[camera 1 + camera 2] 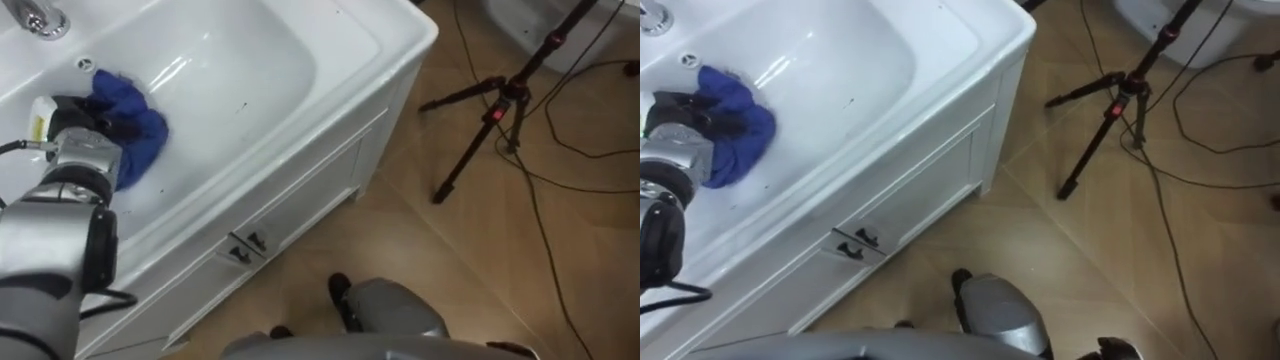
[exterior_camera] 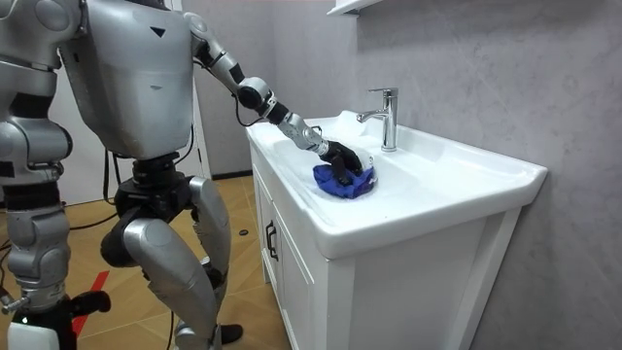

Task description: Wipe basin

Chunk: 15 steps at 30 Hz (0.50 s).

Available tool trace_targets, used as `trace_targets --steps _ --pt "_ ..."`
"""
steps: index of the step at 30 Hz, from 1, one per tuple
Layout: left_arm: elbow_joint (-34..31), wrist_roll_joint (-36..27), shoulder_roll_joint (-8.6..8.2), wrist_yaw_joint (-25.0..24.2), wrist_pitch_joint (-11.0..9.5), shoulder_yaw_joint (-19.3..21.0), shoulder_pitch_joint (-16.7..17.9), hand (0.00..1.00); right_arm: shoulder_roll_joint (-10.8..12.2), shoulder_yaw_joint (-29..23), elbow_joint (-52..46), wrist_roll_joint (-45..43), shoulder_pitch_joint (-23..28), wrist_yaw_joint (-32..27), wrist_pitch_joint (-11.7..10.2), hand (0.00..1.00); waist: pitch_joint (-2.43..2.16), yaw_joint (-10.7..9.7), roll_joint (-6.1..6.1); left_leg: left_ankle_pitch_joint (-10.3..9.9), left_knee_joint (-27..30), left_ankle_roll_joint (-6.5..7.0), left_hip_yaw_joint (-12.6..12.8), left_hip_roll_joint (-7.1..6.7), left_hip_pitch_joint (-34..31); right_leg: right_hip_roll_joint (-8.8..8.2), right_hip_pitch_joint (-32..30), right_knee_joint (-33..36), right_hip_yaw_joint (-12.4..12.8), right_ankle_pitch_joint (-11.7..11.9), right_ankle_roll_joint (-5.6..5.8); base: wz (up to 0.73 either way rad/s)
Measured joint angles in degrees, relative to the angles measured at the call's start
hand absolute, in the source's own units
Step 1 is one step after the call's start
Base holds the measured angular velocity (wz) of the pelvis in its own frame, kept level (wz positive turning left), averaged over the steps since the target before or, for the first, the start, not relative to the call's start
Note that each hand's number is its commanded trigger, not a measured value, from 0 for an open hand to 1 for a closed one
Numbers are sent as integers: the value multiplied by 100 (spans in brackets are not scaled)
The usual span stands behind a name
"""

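The left hand (image 1: 84, 114) grips a bunched blue cloth (image 1: 133, 118) lying inside the white basin (image 1: 250, 70).

A bathroom: white basin (image 2: 457, 180) with chrome tap (image 2: 386, 117) on a cabinet (image 2: 292, 282).

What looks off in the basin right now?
Nothing spilled or damaged. One small dark speck sits on the floor of the white ceramic basin, right of the crumpled blue cloth held by the left hand.

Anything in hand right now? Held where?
Left hand grips the blue cloth in the basin, closed on its bunched edge nearest the arm.
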Motion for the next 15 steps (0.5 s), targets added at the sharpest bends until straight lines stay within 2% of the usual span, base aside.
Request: trace_targets --steps 2,5,9,15 --pt "0 -77 -60 -3 -31 -55 -94 100 2 121 0 -13 -58 2 0 0 -1 -74 2 -26 44 31 8 -1 -65 -16 -46 -5 -2 28 25 0" --pt "1 -77 -60 11 -83 -82 -206 100 2 173 3 -11 -154 4 -27 0 -3 -173 6 -42 74 57 14 -8 -129 -27 -106 -10 4 95 -23 -7" --pt "1 -76 -60 13 -144 -159 -319 100 -6 224 92 50 -263 -1 -103 0 -3 -255 6 -47 70 60 28 -9 -137 -22 -112 2 -9 95 -23 0" --pt "1 -75 -63 1 -149 -248 -382 100 -15 400 201 187 -397 14 -200 0 0 -259 4 -46 53 55 27 -10 -138 -26 -114 7 -60 87 -38 2"
